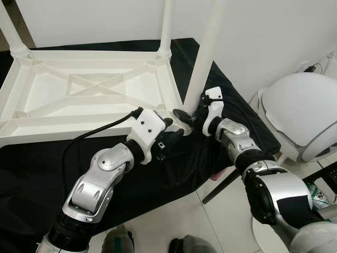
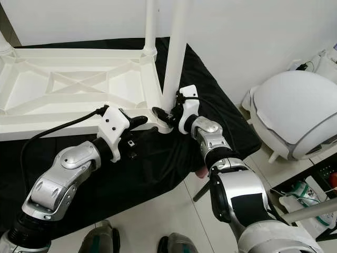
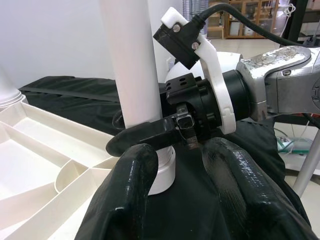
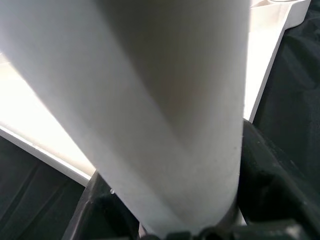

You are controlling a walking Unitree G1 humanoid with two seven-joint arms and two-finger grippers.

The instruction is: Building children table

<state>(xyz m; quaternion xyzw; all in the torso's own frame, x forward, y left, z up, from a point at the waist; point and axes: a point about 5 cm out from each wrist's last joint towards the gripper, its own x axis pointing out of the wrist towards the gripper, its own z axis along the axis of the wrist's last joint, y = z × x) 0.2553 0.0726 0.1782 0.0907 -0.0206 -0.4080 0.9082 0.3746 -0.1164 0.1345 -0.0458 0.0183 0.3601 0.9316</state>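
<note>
A white plastic children's table (image 1: 79, 89) lies upside down on a black cloth (image 1: 31, 174). At its near right corner a white leg (image 1: 208, 52) stands upright in the socket. My right gripper (image 1: 189, 113) is shut on this leg just above its base. The right wrist view has the leg (image 4: 165, 100) between the black fingers. My left gripper (image 1: 172, 129) hovers open just in front of the same corner, close to the socket, with nothing between its fingers (image 3: 130, 200). In the left wrist view one finger of the right gripper wraps across the leg (image 3: 132, 60).
Two more legs stand upright at the far right corner (image 1: 166, 26) and the far left corner (image 1: 10, 31). A white rounded object (image 1: 308, 113) sits on the tiled floor to the right. A dark rod (image 1: 224, 184) leans by the cloth's edge. A white wall is behind.
</note>
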